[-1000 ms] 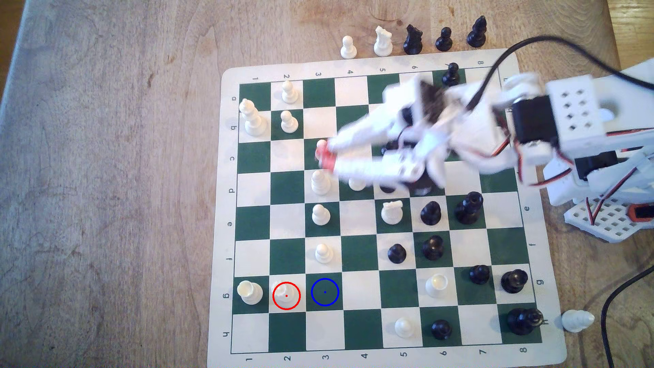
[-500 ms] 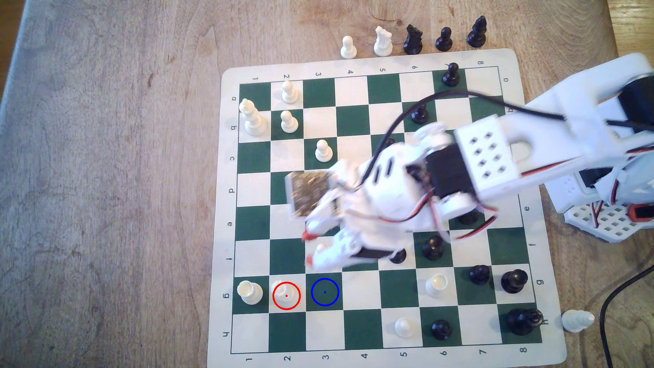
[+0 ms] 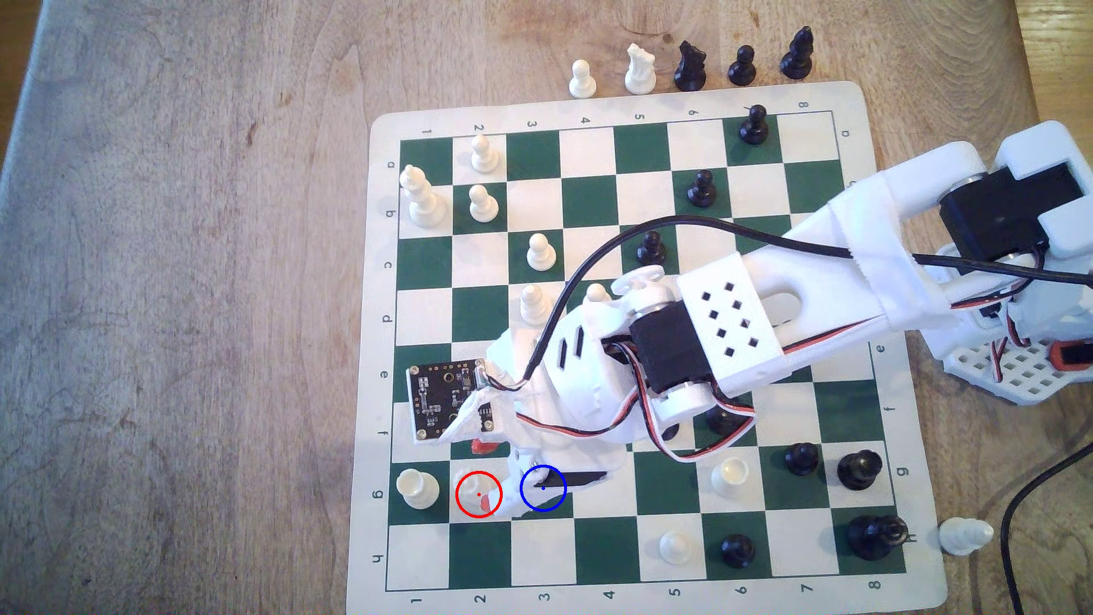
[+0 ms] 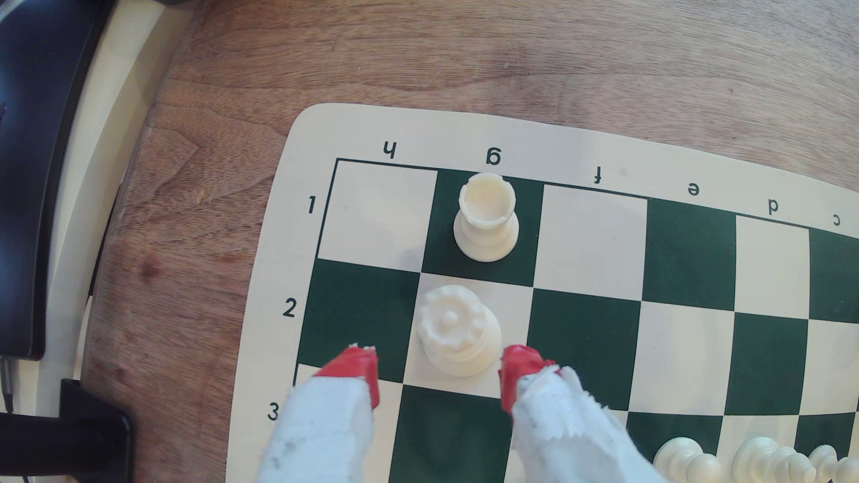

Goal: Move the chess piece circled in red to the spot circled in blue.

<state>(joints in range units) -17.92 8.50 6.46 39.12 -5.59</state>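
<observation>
The cream-white piece with the knobbly crown top (image 4: 453, 332) stands on the white square ringed in red (image 3: 473, 489), in row g, column 2. My gripper (image 4: 439, 371) is open, and its red-tipped fingers (image 4: 358, 367) flank the piece's base without clasping it. In the exterior view the gripper (image 3: 485, 475) reaches down over that square, one red tip inside the ring and the other just above it. The blue-ringed dark green square (image 3: 547, 502) lies just to the exterior view's right of the piece, partly covered by the gripper's body.
A white cup-topped piece (image 3: 417, 488) stands one square beyond the ringed piece, at the board's edge (image 4: 485, 218). White pawns (image 3: 539, 251) stand in column 3, and black pieces (image 3: 801, 458) crowd the exterior view's right. Spare pieces (image 3: 639, 71) line the table behind the board.
The arm has swung from the board's middle down to row g. The open gripper now sits astride the red-ringed piece, and the motion blur is gone.
</observation>
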